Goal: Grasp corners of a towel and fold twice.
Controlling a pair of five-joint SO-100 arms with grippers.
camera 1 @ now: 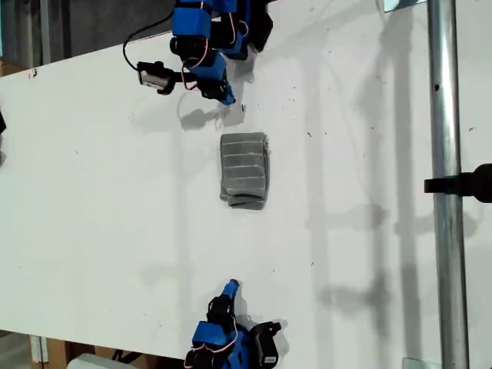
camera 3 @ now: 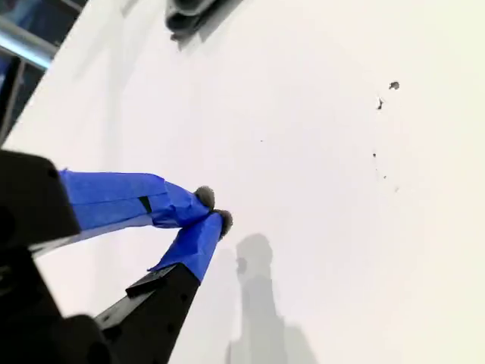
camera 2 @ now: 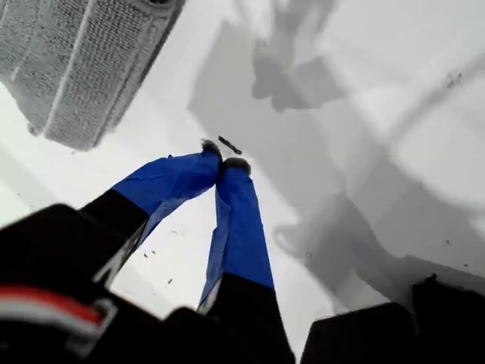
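Observation:
The grey striped towel (camera 1: 244, 169) lies folded into a small thick bundle in the middle of the white table. It also shows in the first wrist view as the towel (camera 2: 83, 68), and only a dark edge of the towel (camera 3: 193, 11) shows in the second wrist view. My first gripper (camera 1: 228, 98) (camera 2: 221, 155) is shut on nothing, a short way from the bundle towards the exterior view's top. My second gripper (camera 1: 233, 286) (camera 3: 212, 208) is shut and empty, further off near the exterior view's bottom. The towel's corners are folded into the bundle.
A vertical metal pole (camera 1: 446, 184) with a black clamp (camera 1: 467, 184) stands at the exterior view's right. A small dark mark (camera 2: 229, 144) lies on the table by my first gripper's tips. The table's edge (camera 1: 84, 55) runs along the exterior view's upper left.

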